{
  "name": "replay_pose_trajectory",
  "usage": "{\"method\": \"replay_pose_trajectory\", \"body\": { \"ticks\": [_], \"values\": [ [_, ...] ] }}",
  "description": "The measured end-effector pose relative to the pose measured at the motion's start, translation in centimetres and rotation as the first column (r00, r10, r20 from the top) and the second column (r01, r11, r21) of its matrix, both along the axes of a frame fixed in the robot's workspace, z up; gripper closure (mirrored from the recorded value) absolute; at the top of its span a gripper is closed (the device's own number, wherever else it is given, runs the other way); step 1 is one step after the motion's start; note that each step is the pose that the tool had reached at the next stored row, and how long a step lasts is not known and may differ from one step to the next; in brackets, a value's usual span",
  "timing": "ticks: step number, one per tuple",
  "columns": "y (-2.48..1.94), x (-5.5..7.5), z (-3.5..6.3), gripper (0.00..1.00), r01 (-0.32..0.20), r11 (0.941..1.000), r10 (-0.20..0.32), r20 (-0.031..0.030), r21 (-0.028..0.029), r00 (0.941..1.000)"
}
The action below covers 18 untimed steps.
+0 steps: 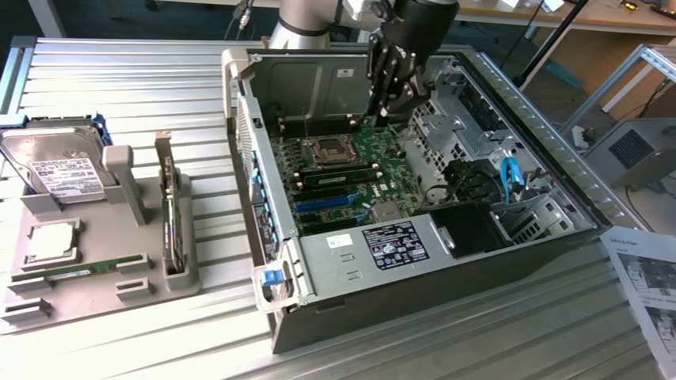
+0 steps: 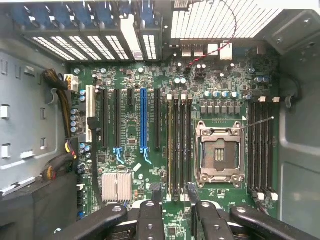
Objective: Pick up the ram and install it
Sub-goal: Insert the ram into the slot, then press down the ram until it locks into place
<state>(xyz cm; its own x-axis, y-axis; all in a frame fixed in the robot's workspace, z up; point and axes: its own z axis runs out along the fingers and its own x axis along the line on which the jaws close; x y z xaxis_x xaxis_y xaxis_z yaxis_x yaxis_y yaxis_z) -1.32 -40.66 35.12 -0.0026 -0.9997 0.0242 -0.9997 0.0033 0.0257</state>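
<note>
Item: ram [image 1: 79, 269]. Long, thin green stick with small dark chips and a pale label.
Position: lying flat in the near slot of the grey tray [image 1: 148, 289] on the table [image 1: 127, 95], just in front of the square processor chip [image 1: 51, 241].
Orientation: long axis runs across the exterior view's left to right, with the right end slightly farther back.
Gripper [image 1: 391, 107]: part open, holding nothing and touching nothing. It hangs over the motherboard [image 2: 135, 130] inside the open computer case [image 1: 349, 277], well apart from the ram.
</note>
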Motion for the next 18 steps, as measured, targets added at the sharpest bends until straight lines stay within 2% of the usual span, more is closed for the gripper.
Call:
{"method": "replay_pose_trajectory", "body": {
  "ticks": [3, 18],
  "values": [
    [0.00, 0.00, 0.55, 0.68, 0.000, 1.0000, 0.000, 0.0000, 0.0000, 1.0000],
    [0.00, 0.00, 0.56, 0.70, 0.000, 1.0000, 0.000, 0.0001, 0.0001, 1.0000]
  ]
}}
